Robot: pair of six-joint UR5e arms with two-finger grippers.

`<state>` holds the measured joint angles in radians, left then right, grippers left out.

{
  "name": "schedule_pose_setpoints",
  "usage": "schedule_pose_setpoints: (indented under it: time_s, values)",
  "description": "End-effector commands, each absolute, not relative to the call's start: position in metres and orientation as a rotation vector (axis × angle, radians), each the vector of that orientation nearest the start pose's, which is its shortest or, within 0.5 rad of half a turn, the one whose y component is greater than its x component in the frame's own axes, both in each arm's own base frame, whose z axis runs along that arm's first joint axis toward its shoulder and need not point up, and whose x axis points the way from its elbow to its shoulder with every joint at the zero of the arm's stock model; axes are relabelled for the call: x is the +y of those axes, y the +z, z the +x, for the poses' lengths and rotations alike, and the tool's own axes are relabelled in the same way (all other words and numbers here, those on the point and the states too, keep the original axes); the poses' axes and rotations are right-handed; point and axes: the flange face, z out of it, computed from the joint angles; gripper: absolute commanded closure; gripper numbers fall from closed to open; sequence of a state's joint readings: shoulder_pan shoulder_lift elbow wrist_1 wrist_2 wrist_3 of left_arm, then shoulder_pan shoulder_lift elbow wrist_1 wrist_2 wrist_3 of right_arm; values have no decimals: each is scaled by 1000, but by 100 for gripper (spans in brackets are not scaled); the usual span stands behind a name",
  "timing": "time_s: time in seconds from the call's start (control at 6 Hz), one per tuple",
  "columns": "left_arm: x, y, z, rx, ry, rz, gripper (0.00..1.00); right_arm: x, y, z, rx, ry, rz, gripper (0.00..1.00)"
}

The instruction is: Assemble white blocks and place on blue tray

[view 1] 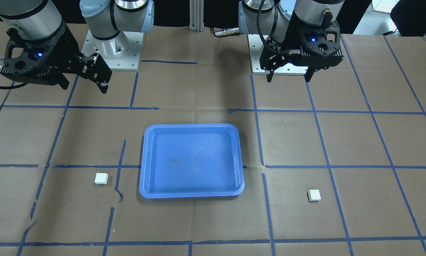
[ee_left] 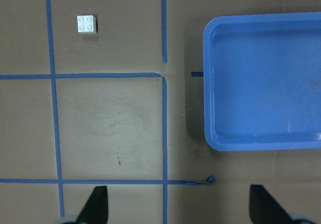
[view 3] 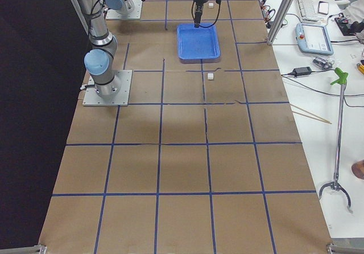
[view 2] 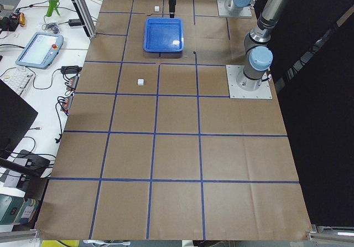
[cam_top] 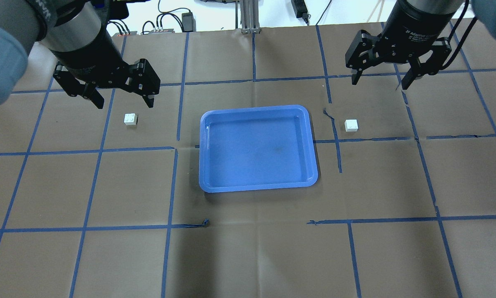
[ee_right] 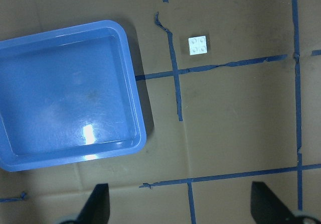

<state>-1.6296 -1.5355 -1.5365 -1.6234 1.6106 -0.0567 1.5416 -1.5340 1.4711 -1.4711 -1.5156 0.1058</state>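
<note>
The blue tray [cam_top: 256, 108] lies empty at the table's middle; it also shows in the front view [view 1: 191, 126]. One white block [cam_top: 130, 119] sits left of the tray, off to the side of my left gripper [cam_top: 124, 102], which hovers high above the table, open and empty. The left wrist view shows this block [ee_left: 87, 24] and the tray's rim [ee_left: 208, 83]. The other white block [cam_top: 351, 125] sits right of the tray. My right gripper [cam_top: 380, 82] hovers beyond it, open and empty. The right wrist view shows that block [ee_right: 199, 45]. The two blocks are far apart.
Brown paper with a blue tape grid [cam_top: 177, 120] covers the table. The arms' base plates [view 1: 113, 53] stand at the robot's side. A bench with a teach pendant [view 2: 40, 46] and cables runs along the far side. A grabber tool [view 3: 338, 134] lies beside the table.
</note>
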Motion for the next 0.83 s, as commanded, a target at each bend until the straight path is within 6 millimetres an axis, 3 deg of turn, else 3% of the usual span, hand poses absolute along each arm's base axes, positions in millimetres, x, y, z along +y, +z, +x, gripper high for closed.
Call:
schedule_pose_setpoints:
  time_s: [0.0, 0.67]
  values:
    - [-472, 516, -149, 3105, -27, -24, 1, -507, 509, 124, 3080, 60, 210, 0]
    - [-468, 517, -142, 3088, -13, -17, 1, -507, 509, 124, 3080, 60, 210, 0]
